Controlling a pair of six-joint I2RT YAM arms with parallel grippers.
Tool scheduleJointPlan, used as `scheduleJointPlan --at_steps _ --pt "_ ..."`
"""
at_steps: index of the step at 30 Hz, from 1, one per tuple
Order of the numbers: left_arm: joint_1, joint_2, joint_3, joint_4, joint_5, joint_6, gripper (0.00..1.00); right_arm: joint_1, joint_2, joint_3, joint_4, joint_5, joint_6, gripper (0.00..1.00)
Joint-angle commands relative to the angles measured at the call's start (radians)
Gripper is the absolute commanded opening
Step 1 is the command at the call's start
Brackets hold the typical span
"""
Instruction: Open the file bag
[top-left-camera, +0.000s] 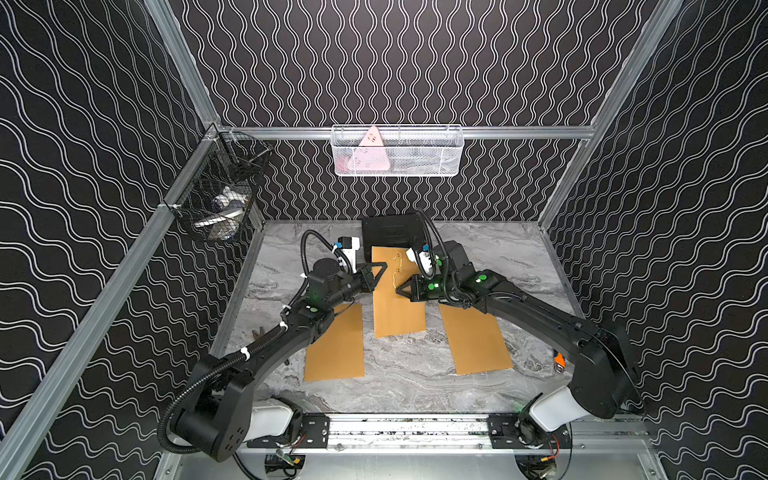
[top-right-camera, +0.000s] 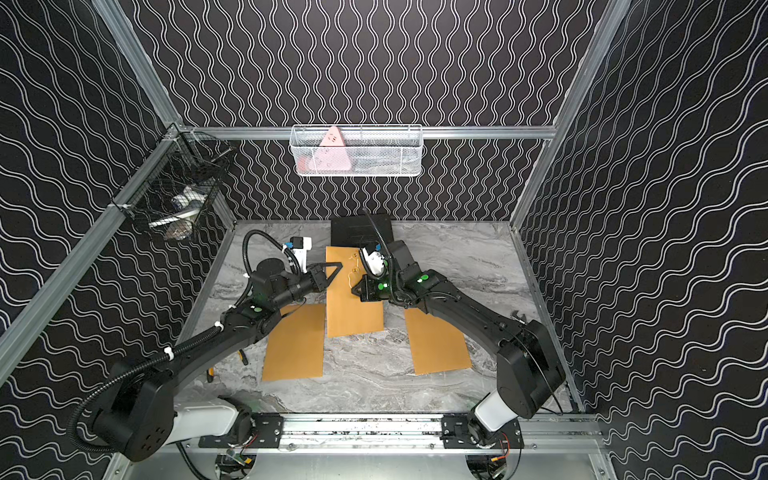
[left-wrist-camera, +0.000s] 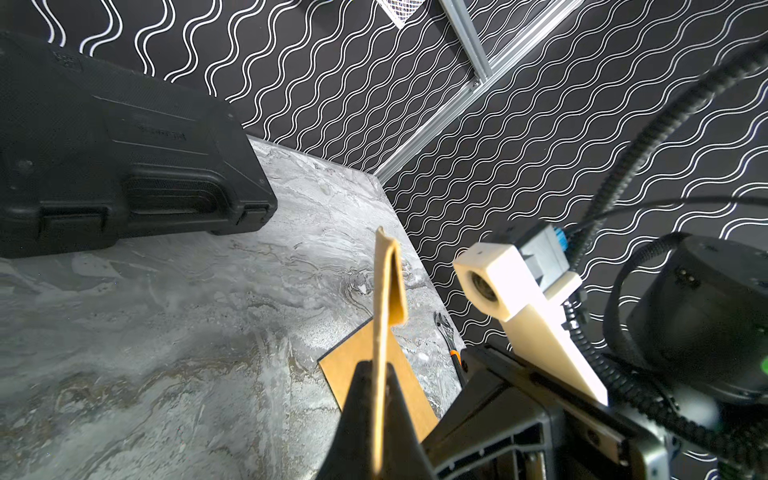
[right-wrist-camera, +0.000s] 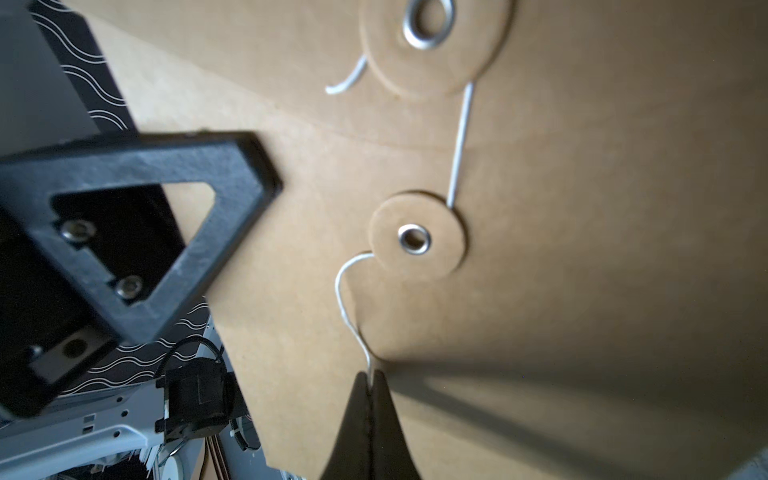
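Black plastic case (top-left-camera: 388, 232) sitting just behind the middle brown paper file bag (top-left-camera: 397, 311), grey marble tabletop (top-left-camera: 407, 382) lying bare in front of it.

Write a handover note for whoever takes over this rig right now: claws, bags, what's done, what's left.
Left claw: shut on the middle bag's side edge.
Right claw: shut on the string.
Other bags: flat on either side of the middle one.
Done: both grips made.
Left: the string still runs between both discs. Unwind it, then lift the flap, which is still shut.
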Motion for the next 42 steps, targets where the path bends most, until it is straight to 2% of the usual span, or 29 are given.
scheduleJointPlan --at_steps 1,25,42 --pt "0.004 -0.005 0.01 0.016 -0.002 0.0 0.0 0.001 -0.012 -0.007 0.014 0.024 0.006 0.0" --pt "0.026 -0.011 0.002 0.03 0.019 -0.006 0.0 -0.013 -0.047 -0.031 -0.043 0.121 -0.012 0.0" --pt "0.03 -0.026 -0.022 0.045 0.038 -0.011 0.0 -0.065 -0.043 0.008 -0.096 0.159 -0.049 0.0"
